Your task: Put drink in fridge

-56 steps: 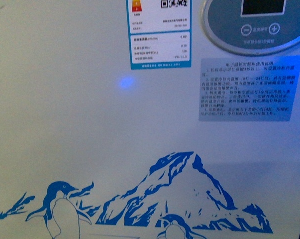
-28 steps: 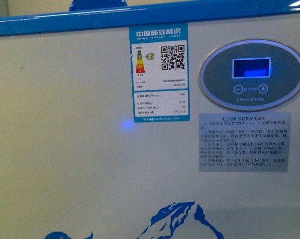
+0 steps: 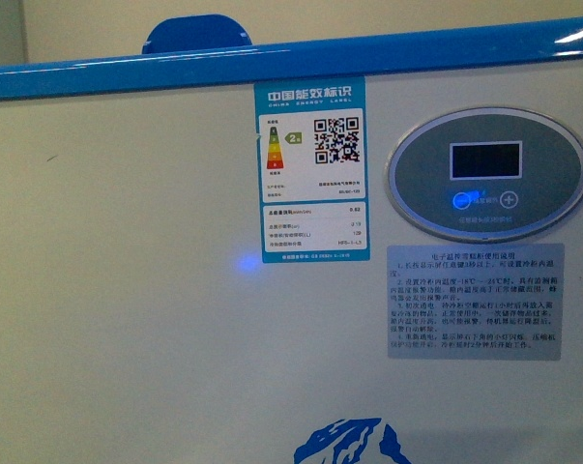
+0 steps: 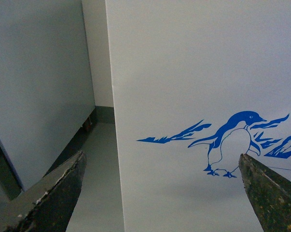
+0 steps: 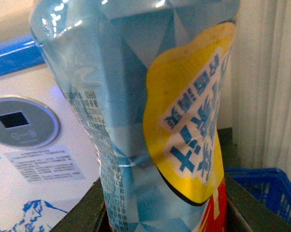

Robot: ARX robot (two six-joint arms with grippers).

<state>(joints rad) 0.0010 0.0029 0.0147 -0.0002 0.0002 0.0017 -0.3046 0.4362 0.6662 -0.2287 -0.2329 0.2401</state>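
Observation:
The drink [image 5: 135,111] fills the right wrist view: a bottle wrapped in a pale blue label with a yellow patch of blue characters and some red low down. My right gripper [image 5: 164,209] is shut on its lower part, a dark finger on each side. The fridge [image 3: 127,290] stands close in front, white with a blue rim [image 3: 98,79] and an oval control panel [image 3: 488,186]. My left gripper [image 4: 160,157] is open and holds nothing, facing the fridge's white wall [image 4: 184,63] near the penguin decal [image 4: 232,145].
A blue handle [image 3: 196,34] rises behind the rim. An energy label [image 3: 313,169] and a text sticker [image 3: 475,300] are on the fridge front. A grey-white cabinet [image 4: 39,87] stands beside the fridge across a narrow floor gap [image 4: 99,169]. A blue basket [image 5: 266,188] sits to the right of the bottle.
The front view has risen along the fridge: the penguins dropped out of sight, and the blue rim and handle came into view. A blue reflection moved off the panel's dark display onto the buttons below.

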